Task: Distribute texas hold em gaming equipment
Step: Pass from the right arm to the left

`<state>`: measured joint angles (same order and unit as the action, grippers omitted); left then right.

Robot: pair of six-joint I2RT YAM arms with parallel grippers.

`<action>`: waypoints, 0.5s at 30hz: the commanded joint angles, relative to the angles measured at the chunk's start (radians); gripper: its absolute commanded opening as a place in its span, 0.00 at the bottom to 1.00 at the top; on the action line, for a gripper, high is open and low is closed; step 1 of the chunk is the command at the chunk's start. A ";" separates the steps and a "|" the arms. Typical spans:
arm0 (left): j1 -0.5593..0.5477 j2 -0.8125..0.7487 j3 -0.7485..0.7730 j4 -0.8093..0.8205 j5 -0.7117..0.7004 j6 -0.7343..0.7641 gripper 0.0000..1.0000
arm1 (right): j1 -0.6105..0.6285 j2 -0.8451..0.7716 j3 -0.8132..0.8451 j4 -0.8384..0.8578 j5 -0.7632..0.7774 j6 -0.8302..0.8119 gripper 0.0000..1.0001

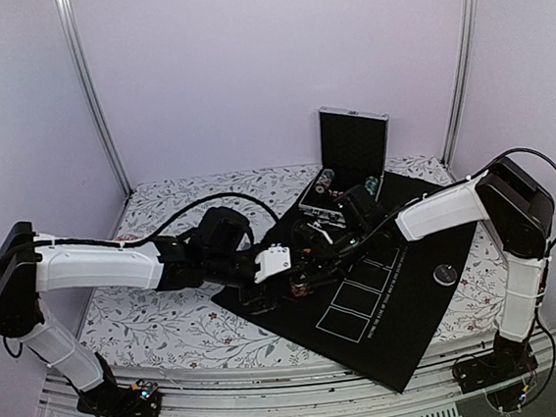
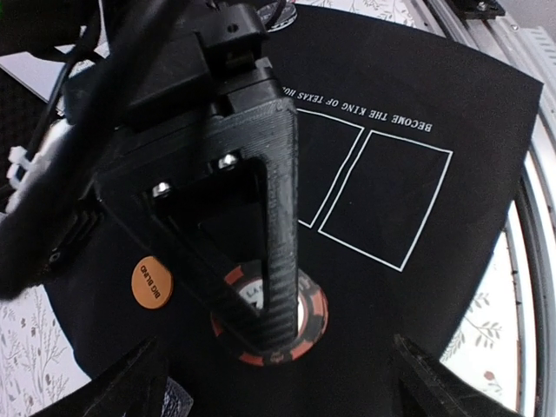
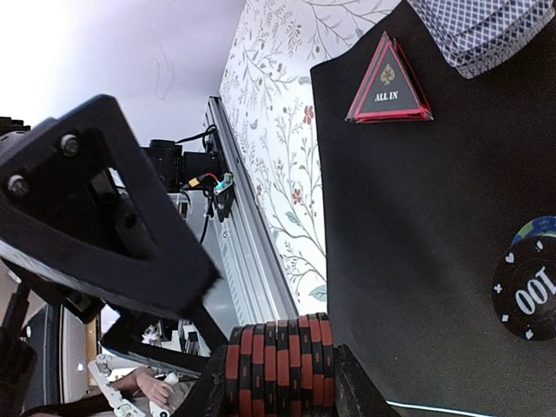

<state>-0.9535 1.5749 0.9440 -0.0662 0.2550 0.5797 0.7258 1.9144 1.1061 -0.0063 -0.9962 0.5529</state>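
- Basically it looked like a handover above the mat (image 2: pixel 417 78): right claw (image 3: pixel 282 395) pinched the red-black stack (image 3: pixel 282 360) by its two end faces.
- Left claw (image 2: pixel 287 382) was spread wide, tips flanking the stack at low centre of its view, apart from it.
- To do it well: close left on the rim, centred and square, then free right.
- Stack's long axis ran left-right in the right wrist view, finger to finger; one face pointed at the left camera.
- Orange disc (image 2: pixel 151 283) lay flat just behind it.
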 commanded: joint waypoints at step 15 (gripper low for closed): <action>-0.013 0.129 0.101 0.026 -0.063 0.012 0.62 | 0.014 0.005 0.054 0.122 -0.058 0.074 0.02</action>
<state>-0.9539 1.6901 1.0294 -0.0639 0.2199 0.5880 0.7330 1.9182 1.1336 0.0723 -1.0233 0.6163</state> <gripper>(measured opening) 0.622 0.317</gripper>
